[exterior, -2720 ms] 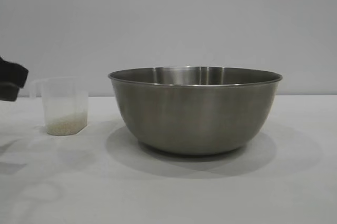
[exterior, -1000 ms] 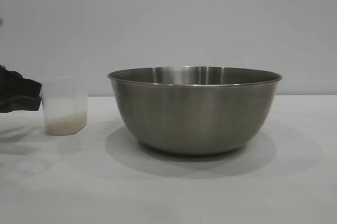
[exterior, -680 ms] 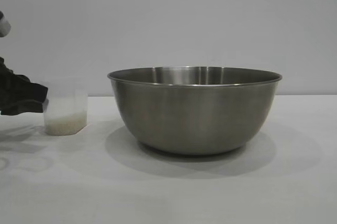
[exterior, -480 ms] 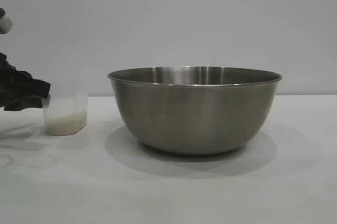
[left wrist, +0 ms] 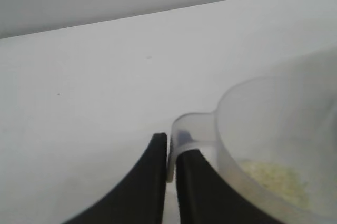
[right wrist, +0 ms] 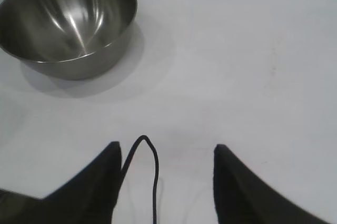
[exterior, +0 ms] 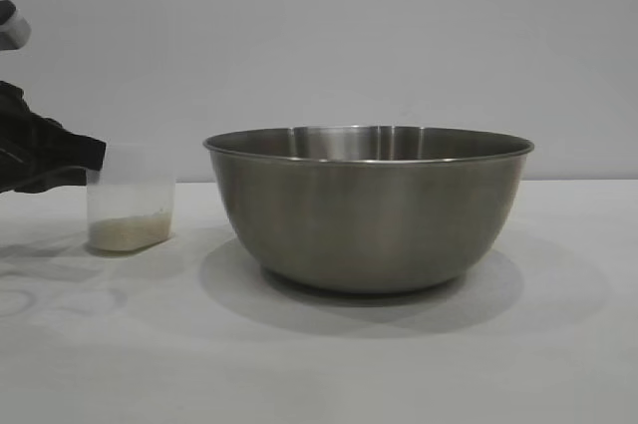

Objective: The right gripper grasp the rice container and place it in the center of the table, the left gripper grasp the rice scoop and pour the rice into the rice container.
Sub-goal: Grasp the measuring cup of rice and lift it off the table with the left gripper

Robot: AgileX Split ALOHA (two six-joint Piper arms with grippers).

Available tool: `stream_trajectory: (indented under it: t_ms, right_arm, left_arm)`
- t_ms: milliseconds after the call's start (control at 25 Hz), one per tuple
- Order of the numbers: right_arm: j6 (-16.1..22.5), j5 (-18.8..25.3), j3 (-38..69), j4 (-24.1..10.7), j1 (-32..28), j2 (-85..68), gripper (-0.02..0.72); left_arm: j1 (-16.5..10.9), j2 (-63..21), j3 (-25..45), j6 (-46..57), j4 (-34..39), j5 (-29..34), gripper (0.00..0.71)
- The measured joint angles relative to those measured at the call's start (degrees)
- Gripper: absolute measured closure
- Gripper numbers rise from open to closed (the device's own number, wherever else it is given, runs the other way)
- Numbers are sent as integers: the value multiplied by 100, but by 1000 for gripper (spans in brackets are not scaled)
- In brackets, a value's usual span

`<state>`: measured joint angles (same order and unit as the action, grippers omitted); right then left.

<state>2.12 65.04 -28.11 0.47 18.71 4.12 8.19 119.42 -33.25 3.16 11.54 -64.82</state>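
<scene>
The bowl [exterior: 369, 207] already sits at the middle of the table [exterior: 319, 364], so the step in hand looks like the scoop's: the left gripper [left wrist: 169, 153] has its two fingers pressed together on the thin handle tab of the scoop [left wrist: 274, 150], near the table's left edge. In the exterior view the scoop [exterior: 131, 210] appears slightly tilted, its base perhaps just leaving the table; whether it is fully clear cannot be told.

The right gripper [right wrist: 166, 153] hangs over the table well apart from the bowl [right wrist: 68, 21], fingers spread wide and empty, a black cable looping between them. It seems idle.

Next, I judge, the scoop must be raised above the bowl's rim, carried over the opening and tipped. The hold is on a narrow tab only, so the cup could swivel between the fingers if swung fast.

The bowl is brushed steel, round, deep, with a rolled rim; nothing shows inside it. The scoop is translucent, thin-walled plastic, a small tapered cup. The rice [left wrist: 274, 179] lies as a shallow pale, grainy layer at its bottom. The table is plain, matt white.
</scene>
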Motion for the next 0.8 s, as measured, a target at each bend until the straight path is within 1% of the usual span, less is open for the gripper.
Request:
stream_trajectory:
  t_ms: [200,440,680,800]
  right_arm:
    - [0,0,0,0,0,0,326]
    - [0,0,0,0,0,0,326]
    - [0,0,0,0,0,0,326]
    - [0,0,0,0,0,0,326]
  left_arm:
    - [0,-53,-44,0,190,0,710]
    - [0,-477,-120,-65,386,0,710]
    - [0,-1076,-472,-361,994,0,710]
    - [0,-1272,-743,-603,1465,0,710]
